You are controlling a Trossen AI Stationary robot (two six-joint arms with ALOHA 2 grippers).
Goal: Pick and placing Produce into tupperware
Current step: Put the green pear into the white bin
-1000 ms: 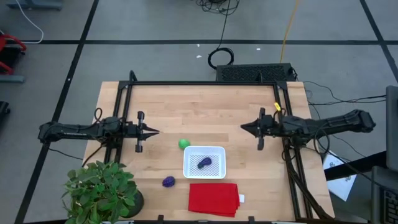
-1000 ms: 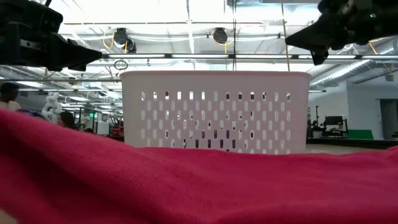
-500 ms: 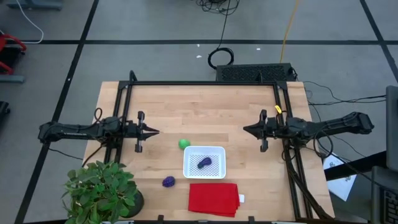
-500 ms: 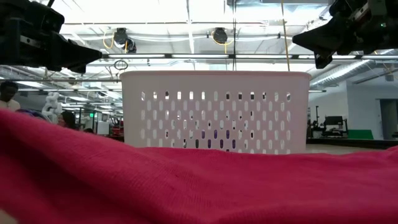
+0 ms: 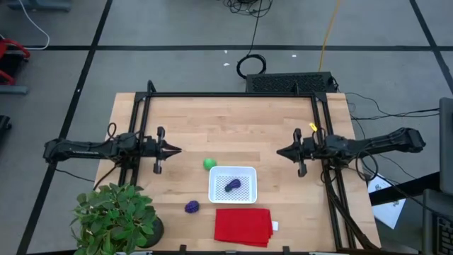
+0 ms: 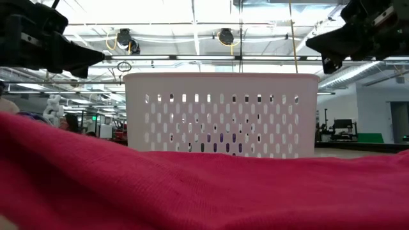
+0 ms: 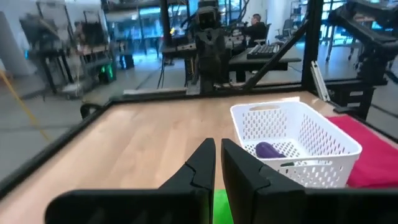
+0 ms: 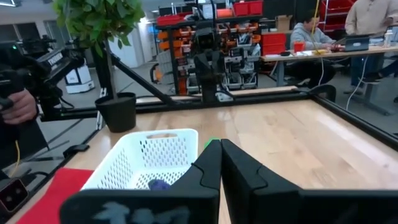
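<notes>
Cloth [image 6: 192, 188] fills low view foreground, hiding tupperware [image 6: 222, 115] base.

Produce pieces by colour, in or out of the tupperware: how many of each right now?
Green: 1, the green piece on the table beside the tupperware.
Purple: 2, the elongated purple piece inside the tupperware, the round purple piece on the table.
Total: 3, with 1 in and 2 out.

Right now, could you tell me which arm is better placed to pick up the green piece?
Left, probably: the left gripper is nearer the green piece than the right gripper.
</notes>
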